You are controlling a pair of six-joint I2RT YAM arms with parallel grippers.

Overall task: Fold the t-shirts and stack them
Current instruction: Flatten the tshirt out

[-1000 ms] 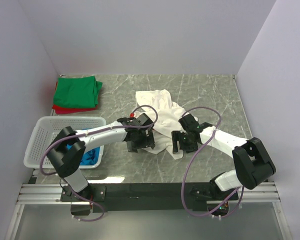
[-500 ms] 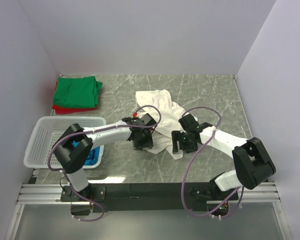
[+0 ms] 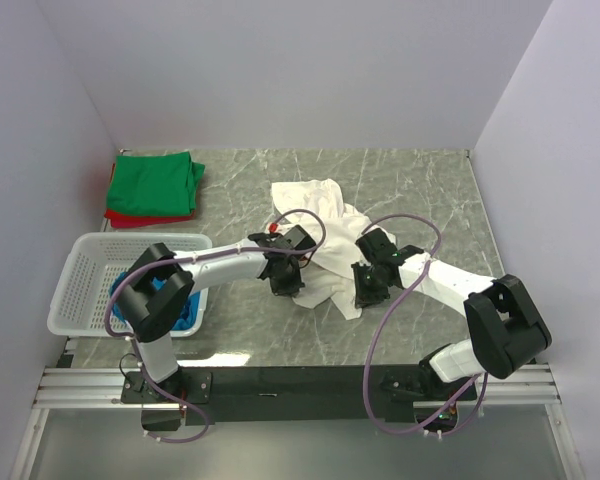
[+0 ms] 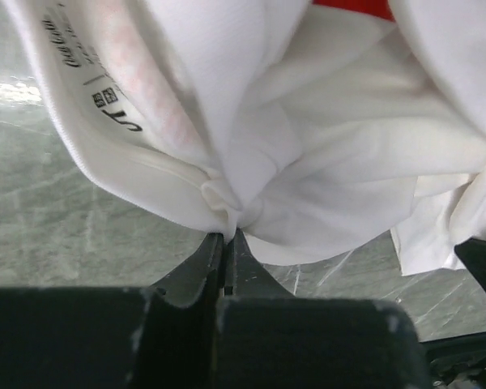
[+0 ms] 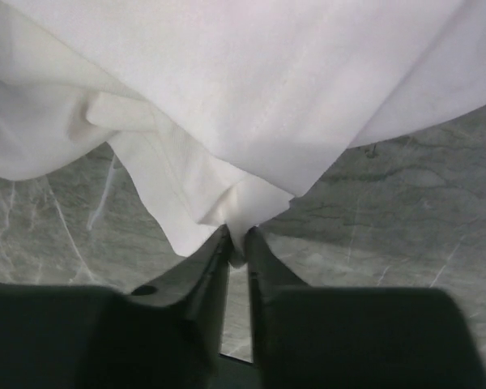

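**Top external view.** A marble-patterned table [image 3: 420, 190] is seen from above, closed in by plain walls. The white t-shirt [image 3: 320, 215] lies crumpled near the middle of the table, not yet spread out. The left gripper [image 3: 283, 276] is set at the shirt's near-left edge and the right gripper [image 3: 368, 286] at its near-right edge. In the far left corner, a folded green t-shirt [image 3: 158, 183] is stacked on a red t-shirt [image 3: 130, 221], of which only a thin edge shows. At the near left, a white lattice basket [image 3: 80, 270] holds a bunched blue t-shirt [image 3: 185, 314], partly hidden by the left arm.

**Left wrist view.** The left gripper [image 4: 227, 240] is seen with its fingers pressed together on a gathered fold of the white t-shirt [image 4: 324, 178]. The fold is close to a hem carrying small printed label text. A patch of red print shows at the top edge.

**Right wrist view.** The right gripper [image 5: 236, 240] is seen with its fingers clamped on a corner of the white t-shirt [image 5: 267, 97]. The cloth lies loosely on the table [image 5: 389, 219].

**Progress.** Two shirts appear to be folded and stacked already. The white one appears only to have been gripped, so it probably has yet to be spread, folded and stacked. The blue one has not been taken from the basket. The task is judged to be roughly half done.
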